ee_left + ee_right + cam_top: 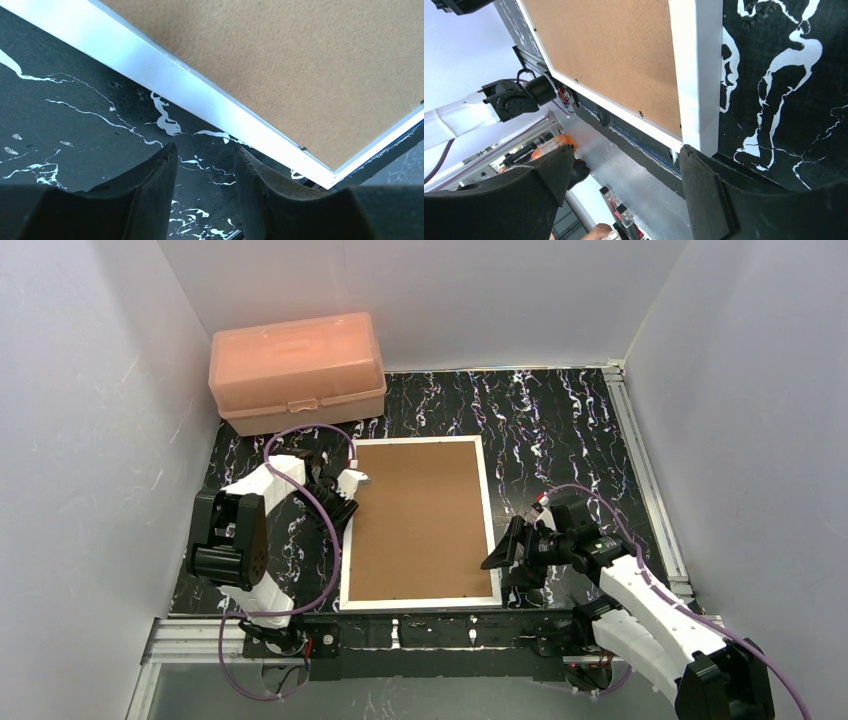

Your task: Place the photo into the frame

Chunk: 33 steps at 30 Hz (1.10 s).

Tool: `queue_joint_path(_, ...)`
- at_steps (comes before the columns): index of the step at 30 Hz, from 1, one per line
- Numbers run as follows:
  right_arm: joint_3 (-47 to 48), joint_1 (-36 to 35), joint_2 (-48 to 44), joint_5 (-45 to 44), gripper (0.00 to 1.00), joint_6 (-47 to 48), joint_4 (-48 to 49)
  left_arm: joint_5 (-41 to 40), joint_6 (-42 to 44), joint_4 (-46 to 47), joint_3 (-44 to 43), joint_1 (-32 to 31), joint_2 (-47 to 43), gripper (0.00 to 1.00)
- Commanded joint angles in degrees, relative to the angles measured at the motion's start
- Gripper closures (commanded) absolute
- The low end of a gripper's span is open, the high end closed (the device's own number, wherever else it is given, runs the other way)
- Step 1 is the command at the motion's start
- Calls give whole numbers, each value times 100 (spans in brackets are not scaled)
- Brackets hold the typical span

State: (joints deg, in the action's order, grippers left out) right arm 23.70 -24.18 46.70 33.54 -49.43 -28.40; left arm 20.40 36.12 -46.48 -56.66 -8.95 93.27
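"Where was the frame?"

"The frame (695, 75) lay flat, back side up, in the middle of the black marbled table (560, 430), its long sides running away from the arms. A brown backing board (418, 520) filled it, with the white border showing all round. Whether the photo sat under that board I couldn't tell."

"And the arms?"

"The left gripper (205, 147) was low over the table just beside the frame's left edge, about midway along it. Its fingers stood a narrow way apart with only bare marble between them, and it held nothing. The right gripper (626, 150) was at the frame's right edge, close to the near corner, with fingers spread wide and nothing gripped. One finger was right by that corner. Whether it touched I couldn't make out."

"Anything else about?"

"A salmon-pink plastic box (297, 370), lid down, stood at the far left of the table, beyond the frame's far left corner and apart from it."
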Motion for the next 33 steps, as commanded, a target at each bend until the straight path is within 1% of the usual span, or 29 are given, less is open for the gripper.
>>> queue_joint_path(1, -177, -97, 78, 276, 16, -121, 169, 149, 73, -66, -36, 25, 47, 57)
queue_joint_path(14, -265, -450, 554, 144, 16, -351, 893, 126, 9, -24, -64, 25, 81, 60)
queue_joint_path(24, -336, -550, 619, -171, 17, -404, 1202, 139, 20, -54, -116, 23, 75, 63)
queue_joint_path(33, -450, -634, 736, -148, 17, -442, 1293, 152, 7, -93, -218, 21, 48, 63)
